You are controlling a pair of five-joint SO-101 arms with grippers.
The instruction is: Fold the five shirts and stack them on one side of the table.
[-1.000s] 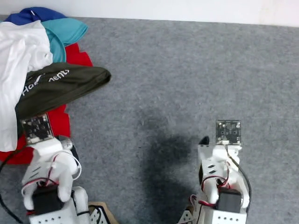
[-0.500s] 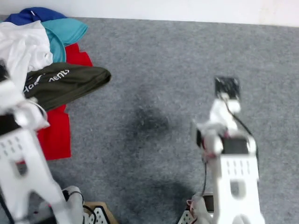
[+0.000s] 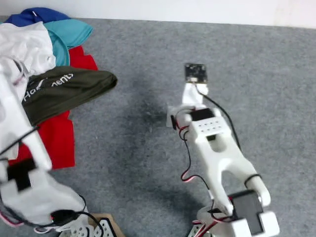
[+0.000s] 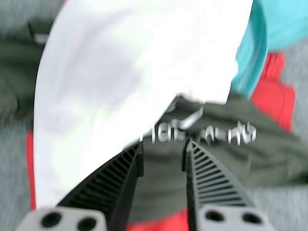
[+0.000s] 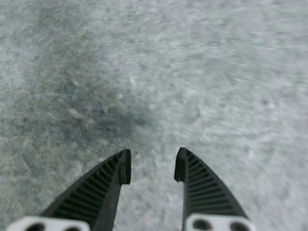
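Five shirts lie in a loose pile at the table's far left: a blue shirt (image 3: 34,15), a teal shirt (image 3: 69,32), a white shirt (image 3: 24,47), a dark olive shirt (image 3: 64,91) with white print, and a red shirt (image 3: 57,140) underneath. My left arm (image 3: 15,113) stretches over this pile. Its gripper (image 4: 162,149) hangs open above the seam between the white shirt (image 4: 134,62) and the olive shirt (image 4: 216,149), holding nothing. My right arm (image 3: 207,128) stretches to the table's middle, where its gripper (image 5: 152,166) is open over bare grey felt.
Grey felt (image 3: 266,79) covers the table, and a white strip (image 3: 197,10) runs along its far edge. A small tan piece (image 3: 106,222) sits by the left arm's base at the front edge.
Both arms have moved out from their folded poses at the front edge. The left one swung out over the shirt pile; the right one stretched toward the table's middle. The shirts have not moved.
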